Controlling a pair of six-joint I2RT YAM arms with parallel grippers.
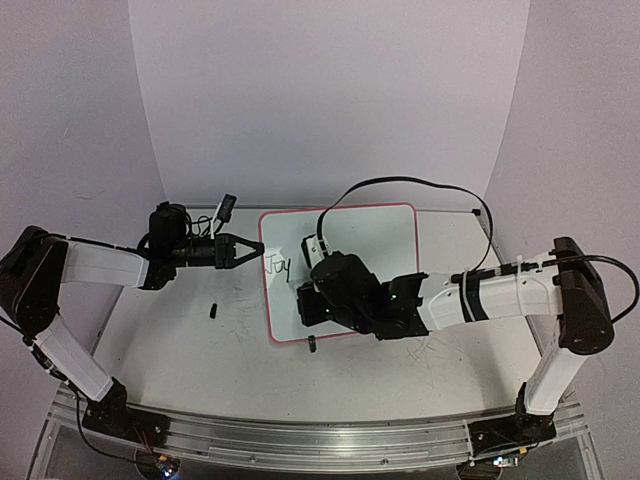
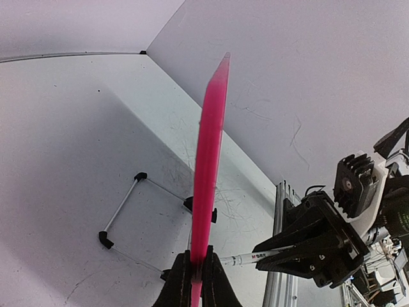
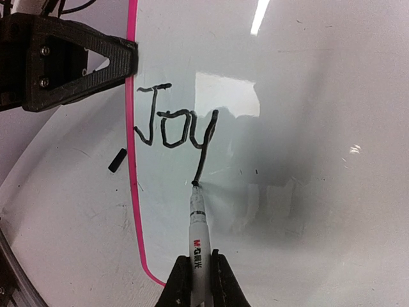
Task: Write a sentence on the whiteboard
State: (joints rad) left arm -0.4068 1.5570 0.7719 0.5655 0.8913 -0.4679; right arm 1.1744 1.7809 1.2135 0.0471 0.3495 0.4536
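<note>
marker (image 3: 197, 231) tip on whiteboard (image 3: 307, 192)

whiteboard (image 3: 307, 128): smooth, glossy face that mirrors bright lights towards 12 o'clock. its thin rim (image 2: 208, 192): bright pink plastic, semi-gloss. writing (image 3: 172, 125): black ink, strokes slightly shiny. marker (image 3: 197, 227): smooth white plastic barrel with a printed label. left gripper (image 1: 252, 250) and right gripper (image 3: 197, 272): matt black plastic with small, dull metal screws (image 3: 43, 48). tabletop (image 1: 180, 340): matt white, scuffed and finely scratched. rail (image 1: 300, 438) at 6 o'clock: bare ribbed aluminium with a satin sheen. arm shells (image 1: 100, 265): smooth white plastic.
</note>
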